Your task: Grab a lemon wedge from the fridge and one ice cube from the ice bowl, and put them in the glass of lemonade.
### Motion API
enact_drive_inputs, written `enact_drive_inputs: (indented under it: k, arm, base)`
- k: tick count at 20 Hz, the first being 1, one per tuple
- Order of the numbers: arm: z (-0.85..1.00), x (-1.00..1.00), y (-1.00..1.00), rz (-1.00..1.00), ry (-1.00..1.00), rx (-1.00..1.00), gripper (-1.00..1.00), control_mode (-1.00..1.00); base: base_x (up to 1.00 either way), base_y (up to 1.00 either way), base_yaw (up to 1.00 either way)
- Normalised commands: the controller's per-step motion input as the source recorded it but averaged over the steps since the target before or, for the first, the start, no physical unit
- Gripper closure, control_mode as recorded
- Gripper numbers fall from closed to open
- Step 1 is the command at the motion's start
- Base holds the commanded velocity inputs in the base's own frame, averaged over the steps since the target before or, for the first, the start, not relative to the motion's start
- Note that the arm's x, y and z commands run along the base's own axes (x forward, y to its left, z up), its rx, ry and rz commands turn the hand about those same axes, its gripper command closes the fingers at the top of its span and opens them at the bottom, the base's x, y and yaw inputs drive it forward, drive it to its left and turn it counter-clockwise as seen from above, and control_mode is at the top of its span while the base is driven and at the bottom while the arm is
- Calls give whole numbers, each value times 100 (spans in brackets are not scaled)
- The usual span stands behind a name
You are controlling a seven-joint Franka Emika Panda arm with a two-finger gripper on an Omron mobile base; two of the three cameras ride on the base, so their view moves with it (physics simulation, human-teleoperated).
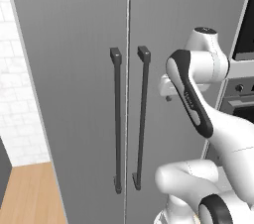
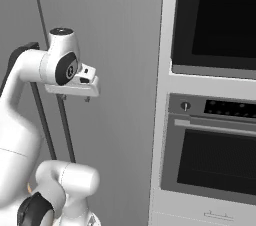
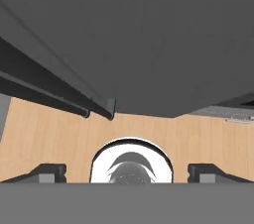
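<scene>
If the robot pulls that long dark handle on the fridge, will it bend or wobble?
Probably not. The right handle looks like a straight, rigid bar. The fridge door is tall, so it likely swings heavily.

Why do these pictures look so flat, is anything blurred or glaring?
Left base view: the fridge is evenly lit, no glare, with faint shadows beside its handles. Right base view: the oven stack looks sharp, its glass dark. Hand view: the fridge front is dim, the wooden floor brighter, edges soft.
</scene>
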Motion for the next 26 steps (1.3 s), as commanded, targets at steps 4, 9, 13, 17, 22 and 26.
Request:
enact_drive_inputs:
  k: [4,9,13,17,22,26]
  arm:
    - [-24,-24,23,-10,0,0,-100,-100]
    - [-11,-1,6,-1,0,0,-100,-100]
    - [0,0,0,0,0,0,-100,-100]
    - [0,-3,0,0,0,0,-100,100]
    - [0,0,0,0,0,0,-100,100]
    - [0,0,0,0,0,0,-100,100]
  base:
    - [0,0,0]
    - [0,0,0]
    - [0,0,0]
    - [-12,11,0]
    - [-5,54,0]
    - [-2,46,0]
